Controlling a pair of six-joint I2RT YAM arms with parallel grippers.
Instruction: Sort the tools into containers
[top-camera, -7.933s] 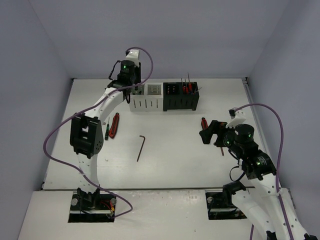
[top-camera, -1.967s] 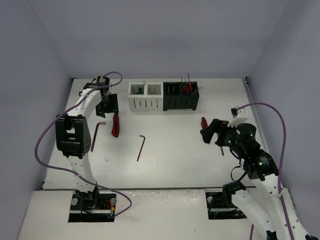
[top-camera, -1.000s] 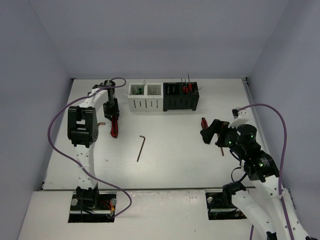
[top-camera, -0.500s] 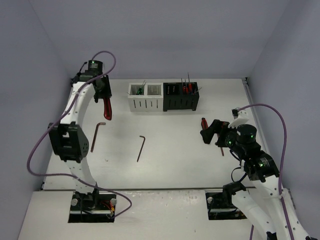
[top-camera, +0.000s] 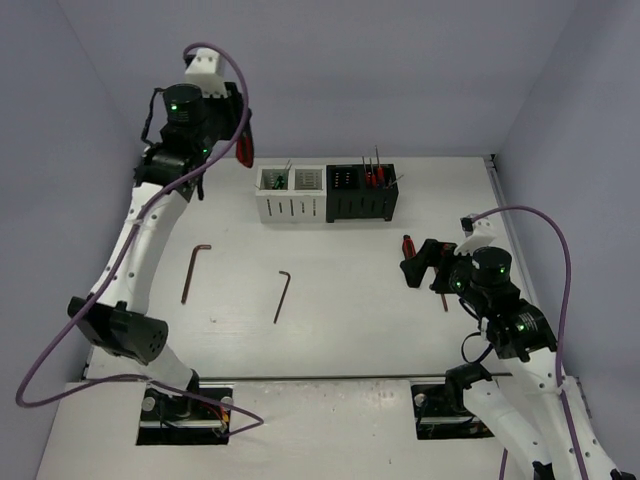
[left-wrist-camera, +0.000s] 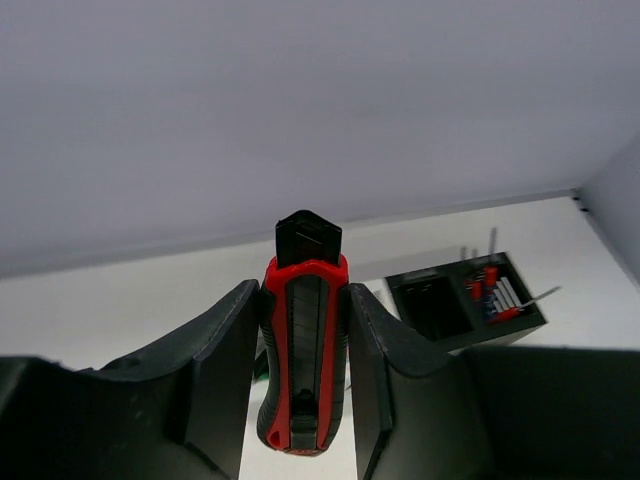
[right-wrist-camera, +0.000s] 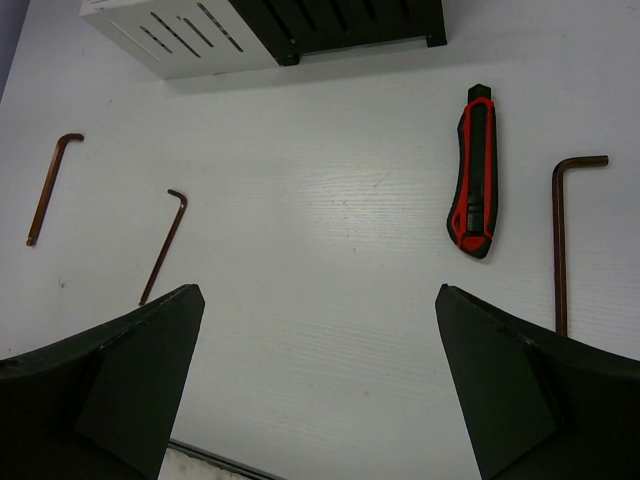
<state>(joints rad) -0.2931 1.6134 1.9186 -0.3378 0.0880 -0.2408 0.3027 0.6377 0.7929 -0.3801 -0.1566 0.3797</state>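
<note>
1. Right wrist view: the right gripper hangs over the near right of the table with its claw spread wide and nothing in it.
2. Below it lie 2 unsorted tools side by side but apart: a loose red-and-black tool, which looks like a cutter, and a right-hand hex key.
3. Mid-table, left of centre, 2 more lie flat and well apart: the middle hex key and the left hex key. Neither arm is near them.
4. At the far edge stand the white container and the black container, touching end to end. A green-handled item shows in the white one's left compartment. The red-handled screwdrivers stand in the black one's right compartment. The contents of the other 2 compartments are too small to tell.
5. Farthest and highest, the left gripper is raised above the far left corner, left of the white container. Its claw is narrowed onto the held red-and-black tool, clamped on both sides with the dark tip pointing away from the wrist.
6. Judgement: roughly half done. Some tools are boxed, 1 is in the air with its drop pending, and 4 remain on the table.
</note>
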